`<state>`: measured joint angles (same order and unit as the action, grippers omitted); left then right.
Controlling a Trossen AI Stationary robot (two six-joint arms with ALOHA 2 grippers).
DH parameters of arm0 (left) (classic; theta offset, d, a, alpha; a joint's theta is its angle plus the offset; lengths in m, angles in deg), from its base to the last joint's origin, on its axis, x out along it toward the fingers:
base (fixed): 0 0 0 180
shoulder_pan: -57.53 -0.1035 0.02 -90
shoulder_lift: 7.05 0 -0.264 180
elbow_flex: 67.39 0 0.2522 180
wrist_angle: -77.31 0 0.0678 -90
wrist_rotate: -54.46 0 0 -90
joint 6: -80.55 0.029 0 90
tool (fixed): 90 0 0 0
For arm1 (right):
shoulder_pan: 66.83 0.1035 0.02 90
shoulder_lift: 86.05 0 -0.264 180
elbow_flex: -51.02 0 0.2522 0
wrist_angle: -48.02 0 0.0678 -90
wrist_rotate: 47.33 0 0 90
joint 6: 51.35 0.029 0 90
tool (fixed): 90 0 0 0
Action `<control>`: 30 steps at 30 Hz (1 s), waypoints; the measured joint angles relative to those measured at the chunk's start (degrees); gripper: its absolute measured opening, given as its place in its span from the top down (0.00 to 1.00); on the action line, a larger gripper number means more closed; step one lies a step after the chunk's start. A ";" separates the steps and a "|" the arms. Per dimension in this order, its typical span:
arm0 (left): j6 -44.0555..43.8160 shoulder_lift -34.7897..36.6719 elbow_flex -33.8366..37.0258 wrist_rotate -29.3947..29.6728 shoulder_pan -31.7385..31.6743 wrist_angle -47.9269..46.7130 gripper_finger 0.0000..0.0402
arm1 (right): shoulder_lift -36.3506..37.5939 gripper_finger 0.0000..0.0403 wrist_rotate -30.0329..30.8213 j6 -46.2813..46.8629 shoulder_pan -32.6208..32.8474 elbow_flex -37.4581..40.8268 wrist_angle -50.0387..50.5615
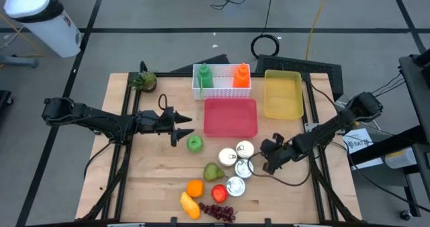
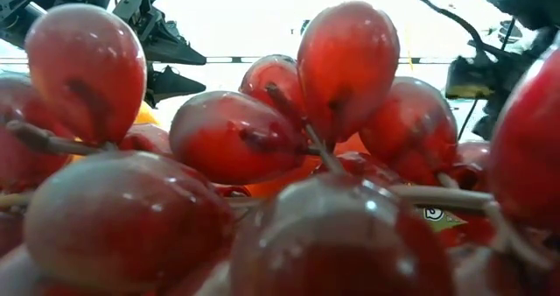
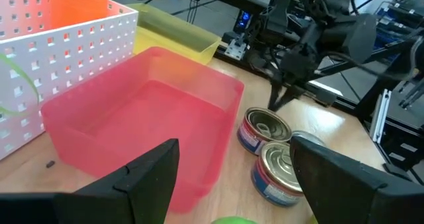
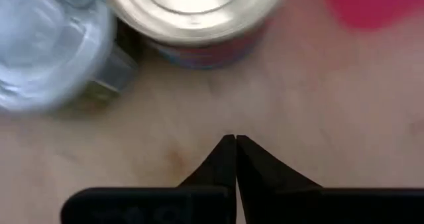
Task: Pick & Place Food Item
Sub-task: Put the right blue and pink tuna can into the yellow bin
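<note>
A: Where is the left claw (image 1: 183, 133)?

B: Above the wooden worktop (image 1: 154, 180), just beside the green apple (image 1: 195, 144) and short of the red tray (image 1: 230, 117). Its two fingers (image 3: 142, 174) stand apart with nothing between them; in the left wrist view only a sliver of the apple shows at the frame's edge.

A: And the right claw (image 1: 265, 161)?

B: Low over the worktop, clenched, fingertips pressed together on nothing, just beside the cluster of tin cans (image 1: 236, 166). Its wrist view shows one can (image 4: 192, 18) right ahead of the tips.

A: Where is the rest of the food?

B: Near the front edge: a pear (image 1: 213, 171), an orange (image 1: 195, 187), a red apple or tomato (image 1: 219, 193), a yellow piece (image 1: 189, 205) I cannot name, and a bunch of red grapes (image 1: 218, 212), which fills the low view.

A: The containers?

B: The red tray is empty. A yellow tray (image 1: 283, 94) lies beside it, and a white perforated basket (image 1: 222, 81) behind holds a green bottle (image 1: 204, 76) and an orange bottle (image 1: 240, 75).
</note>
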<state>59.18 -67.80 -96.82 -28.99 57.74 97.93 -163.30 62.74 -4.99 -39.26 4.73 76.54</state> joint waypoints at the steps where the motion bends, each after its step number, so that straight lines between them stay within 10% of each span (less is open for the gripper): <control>1: -0.02 0.00 0.00 0.00 -0.02 -0.09 0.25 | 0.23 1.00 1.17 -1.13 -0.04 0.04 -1.07; 13: -0.09 0.00 0.00 0.00 0.00 -0.09 0.25 | 1.26 1.00 6.71 -13.96 -0.55 -0.20 -16.31; 30: -0.07 0.00 0.00 0.02 -0.02 -0.10 0.25 | -0.16 1.00 -3.15 -4.18 -0.47 0.04 -4.53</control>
<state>59.12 -67.80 -96.82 -28.97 57.72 97.83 -163.46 59.59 -9.18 -39.73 4.76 72.01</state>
